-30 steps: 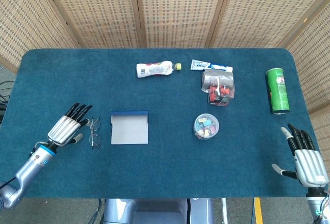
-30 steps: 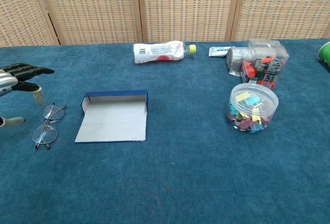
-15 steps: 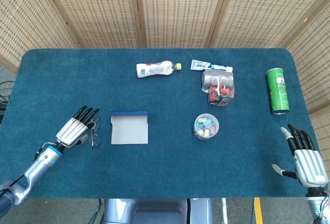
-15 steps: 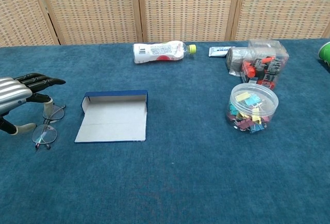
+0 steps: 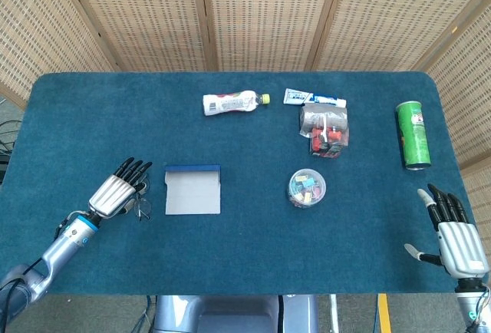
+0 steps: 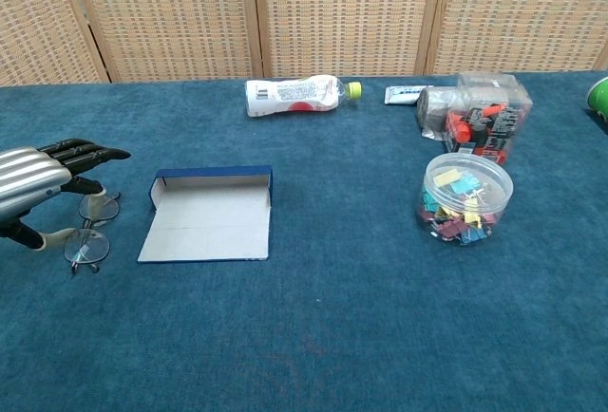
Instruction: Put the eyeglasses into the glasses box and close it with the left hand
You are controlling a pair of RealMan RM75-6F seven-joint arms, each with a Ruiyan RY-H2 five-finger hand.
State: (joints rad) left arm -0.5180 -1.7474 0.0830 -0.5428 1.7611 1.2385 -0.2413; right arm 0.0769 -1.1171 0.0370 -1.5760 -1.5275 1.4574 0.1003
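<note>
Left hand (image 6: 38, 177) fingers spread over eyeglasses (image 6: 89, 232), holding nothing, glasses box (image 6: 209, 215) open just beside

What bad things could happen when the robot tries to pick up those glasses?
The left hand hovers over the eyeglasses, fingers spread. They are thin and lie flat on the table, so fingers could slip off or bend the frame. The glasses box lies open right beside them, so a clumsy sweep might knock it sideways. Its walls look low, so the glasses could end up hanging over an edge, stopping the lid from closing.
</note>
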